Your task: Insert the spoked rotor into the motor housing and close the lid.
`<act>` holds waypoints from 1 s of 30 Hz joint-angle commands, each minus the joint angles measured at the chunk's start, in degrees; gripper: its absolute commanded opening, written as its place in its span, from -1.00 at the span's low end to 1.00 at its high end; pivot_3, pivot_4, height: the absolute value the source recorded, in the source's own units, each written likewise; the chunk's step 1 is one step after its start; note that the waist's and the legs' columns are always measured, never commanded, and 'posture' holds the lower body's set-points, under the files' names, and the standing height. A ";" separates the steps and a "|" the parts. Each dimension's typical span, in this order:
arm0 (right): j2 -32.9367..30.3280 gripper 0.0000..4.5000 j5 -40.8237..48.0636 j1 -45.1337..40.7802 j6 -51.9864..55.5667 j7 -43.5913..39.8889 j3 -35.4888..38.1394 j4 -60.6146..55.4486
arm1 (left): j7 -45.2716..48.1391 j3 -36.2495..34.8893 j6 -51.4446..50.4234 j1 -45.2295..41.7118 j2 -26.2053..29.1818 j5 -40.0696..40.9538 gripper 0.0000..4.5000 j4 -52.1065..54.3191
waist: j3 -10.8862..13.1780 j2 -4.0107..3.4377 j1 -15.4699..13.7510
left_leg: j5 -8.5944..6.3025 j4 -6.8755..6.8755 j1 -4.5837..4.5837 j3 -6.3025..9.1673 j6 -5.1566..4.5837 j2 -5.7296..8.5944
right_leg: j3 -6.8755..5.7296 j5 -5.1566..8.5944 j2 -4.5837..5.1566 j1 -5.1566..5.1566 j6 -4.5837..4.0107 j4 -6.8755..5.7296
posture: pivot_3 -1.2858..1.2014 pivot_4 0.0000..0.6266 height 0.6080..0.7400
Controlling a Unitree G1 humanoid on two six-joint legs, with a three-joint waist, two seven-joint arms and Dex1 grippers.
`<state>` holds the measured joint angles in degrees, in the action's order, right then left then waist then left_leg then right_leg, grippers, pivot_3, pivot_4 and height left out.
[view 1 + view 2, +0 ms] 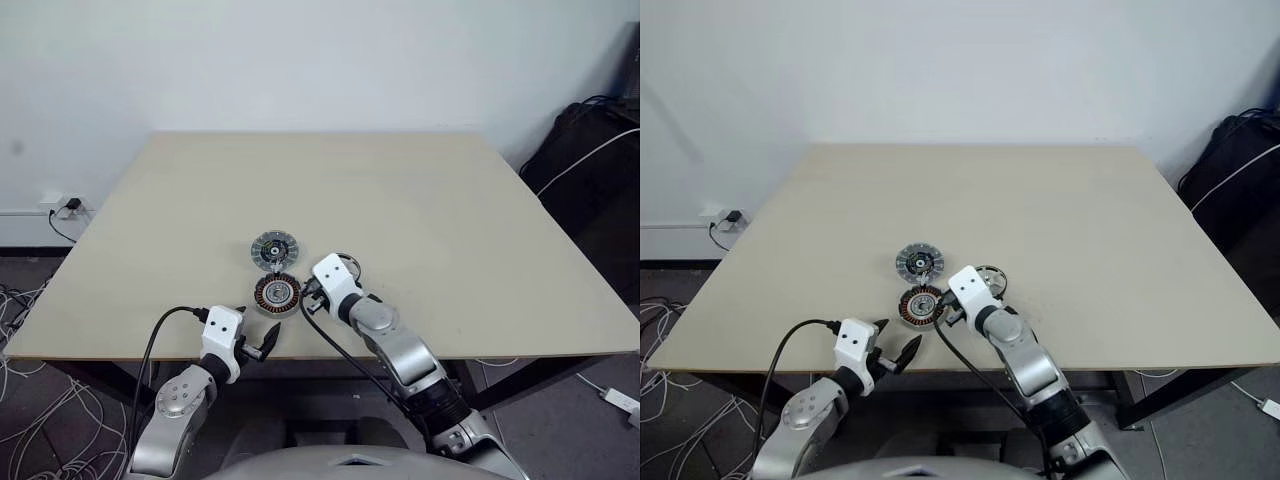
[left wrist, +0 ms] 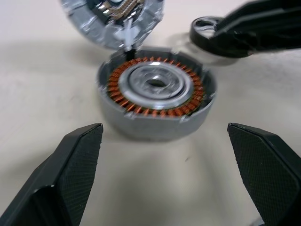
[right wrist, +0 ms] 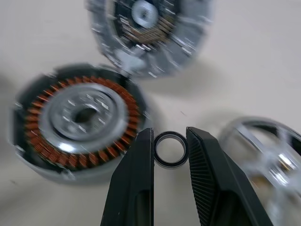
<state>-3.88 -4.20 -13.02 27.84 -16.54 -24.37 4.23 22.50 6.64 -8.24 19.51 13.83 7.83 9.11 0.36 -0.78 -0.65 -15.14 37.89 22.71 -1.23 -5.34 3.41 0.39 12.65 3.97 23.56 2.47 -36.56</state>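
Gleaming copper windings ring motor housing [image 2: 155,94] round silvery centre; spoked rotor [image 3: 268,155] silver.

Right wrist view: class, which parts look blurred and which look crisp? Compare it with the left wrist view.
Right wrist view: the small ring between the right claw fingers is crisp; the motor housing, lid and spoked rotor smear. Left wrist view: the housing is sharp, the lid soft.

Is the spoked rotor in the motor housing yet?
Out. The spoked rotor lies on the table beside the motor housing, whose copper windings are exposed.
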 commanded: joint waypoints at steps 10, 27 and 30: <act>3.73 -0.70 -1.57 -6.21 -7.33 -4.25 -3.62 8.39 | -1.12 -0.96 1.14 1.10 -0.81 0.37 1.00 3.43 | 0.01 0.00 0.44 | 0.07 0.01 -0.02 0.01 0.12 0.00 | -0.01 0.03 -0.02 0.09 -0.05 -0.24 | 0.03 -1.00 1.00; 6.62 -0.70 -3.22 -9.58 -11.21 -5.90 -3.74 16.91 | -1.51 -1.01 2.19 2.29 -1.66 0.46 1.00 3.07 | 0.03 -0.04 1.32 | 0.12 -0.02 -0.06 0.05 0.20 0.00 | -0.01 0.03 -0.09 0.11 -0.05 -0.30 | 0.03 -1.00 1.00; 6.93 -0.70 -3.51 -9.77 -11.92 -6.06 -3.79 17.81 | -1.61 -0.98 2.43 2.34 -1.75 0.39 1.00 2.91 | 0.04 -0.06 1.33 | 0.12 -0.03 -0.06 0.06 0.20 0.00 | -0.01 0.03 -0.09 0.11 -0.05 -0.30 | 0.03 -1.00 1.00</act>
<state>2.11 -7.54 -21.22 17.54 -22.41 -28.48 22.36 21.19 6.07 -7.09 21.98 12.48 7.91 9.80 0.40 -0.84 0.68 -15.02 37.86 22.65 -1.17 -5.13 3.41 0.38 12.68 3.87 23.67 2.42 -36.86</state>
